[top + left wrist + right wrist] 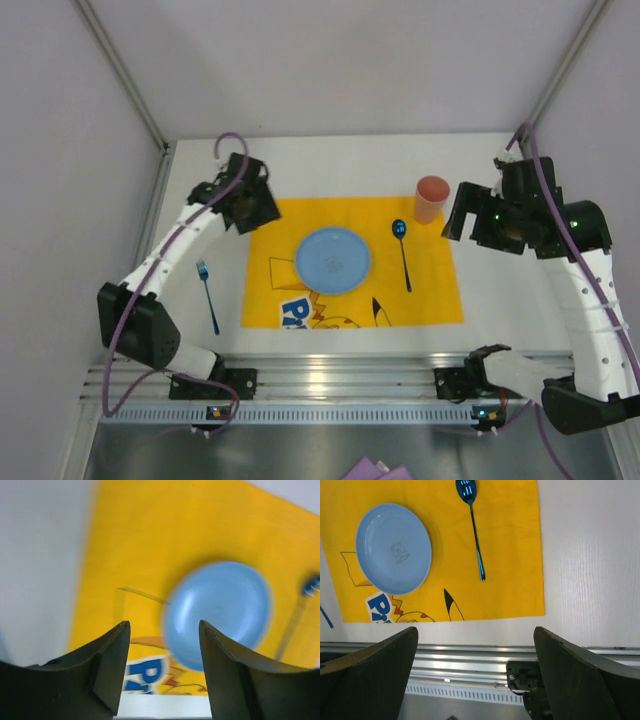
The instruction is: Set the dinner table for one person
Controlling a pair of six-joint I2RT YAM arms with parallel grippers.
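One piece looks left to place: the fork; top view: it lies on the bare white surface, apart from the yellow cloth that carries plate and spoon; left claw hovers at the cloth's far-left corner, right claw just beside the cup; I'd descend squarely across the handle, minding the near rail; left wrist: fingers apart, empty, plate blurred ahead; right wrist: fingers wide apart, empty; open surface lies right of the cloth.
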